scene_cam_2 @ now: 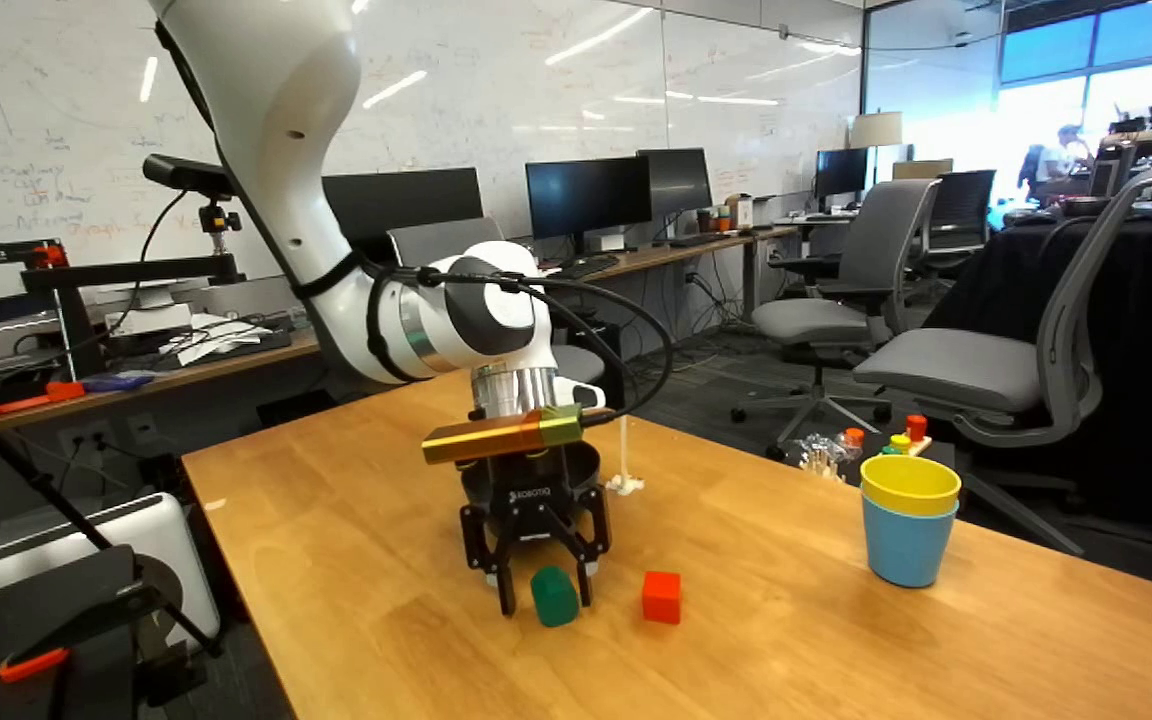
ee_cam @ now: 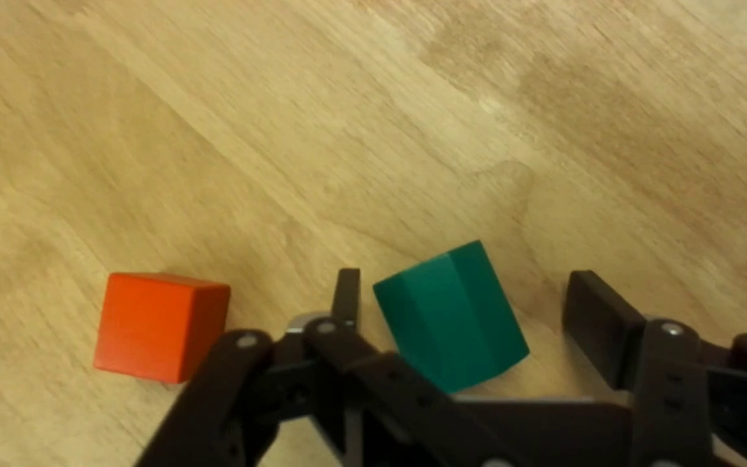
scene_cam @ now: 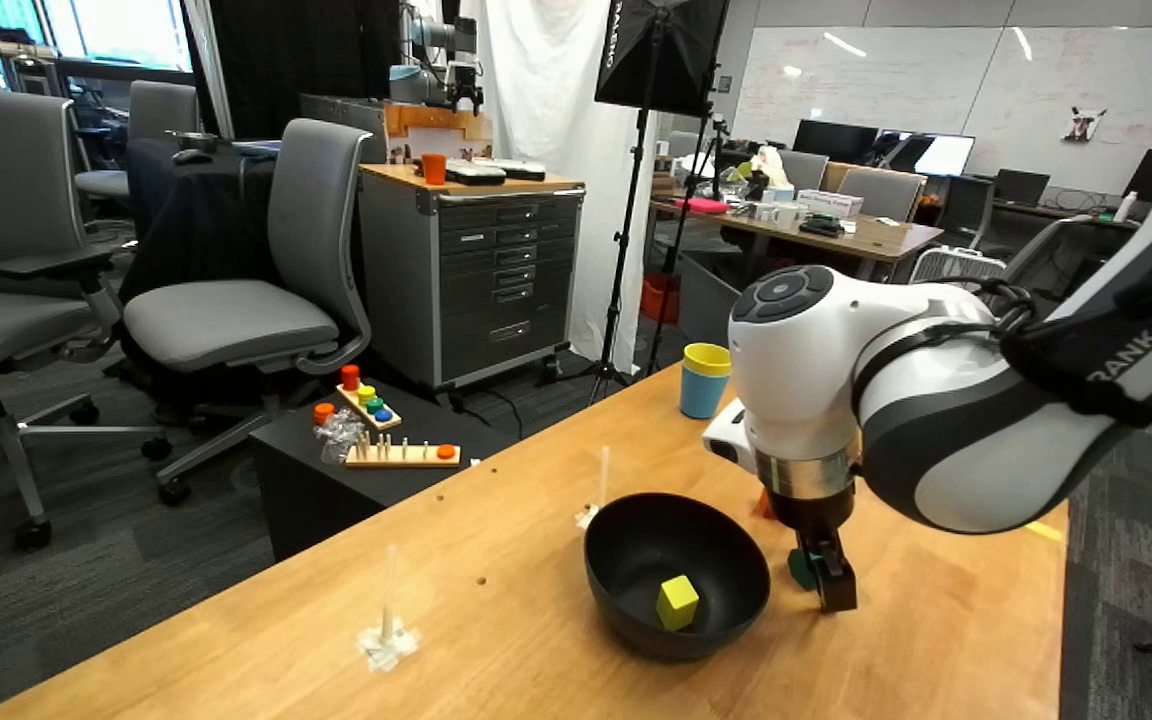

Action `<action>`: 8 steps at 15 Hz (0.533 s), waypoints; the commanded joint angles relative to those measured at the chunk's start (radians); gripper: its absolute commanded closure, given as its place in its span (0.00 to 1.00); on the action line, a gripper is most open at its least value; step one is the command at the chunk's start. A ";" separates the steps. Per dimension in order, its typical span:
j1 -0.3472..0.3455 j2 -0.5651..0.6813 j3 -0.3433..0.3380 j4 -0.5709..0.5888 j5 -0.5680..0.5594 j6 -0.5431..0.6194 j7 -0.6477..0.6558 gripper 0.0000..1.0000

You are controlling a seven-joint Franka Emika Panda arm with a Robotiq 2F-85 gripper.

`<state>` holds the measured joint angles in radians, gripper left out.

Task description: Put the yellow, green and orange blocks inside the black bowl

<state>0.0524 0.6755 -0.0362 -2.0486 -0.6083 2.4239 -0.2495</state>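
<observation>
Because the green block [ee_cam: 451,318] is next to be picked, as I judge it, the gripper [scene_cam_2: 547,602] straddles it low at the table [scene_cam_2: 786,640], its jaws apart with a gap on either side, so nothing is held. The yellow block [scene_cam: 677,603] lies in the bowl [scene_cam: 636,545], where the task wants it; the orange block [ee_cam: 159,327] sits on the table near the gripper, outside the jaws, likely left for last. Dark and faceted rather than truly cubic, the green block seems to rest on a long side, askew to the jaws, and may twist when pinched.
</observation>
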 commanded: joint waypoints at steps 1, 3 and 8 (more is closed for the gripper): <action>0.013 0.016 -0.006 0.026 -0.005 -0.009 0.007 0.51; 0.015 0.015 -0.005 0.025 -0.004 -0.011 0.006 0.64; 0.018 0.003 -0.001 0.025 0.000 -0.023 0.004 0.81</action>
<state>0.0609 0.6708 -0.0337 -2.0448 -0.6083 2.4148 -0.2496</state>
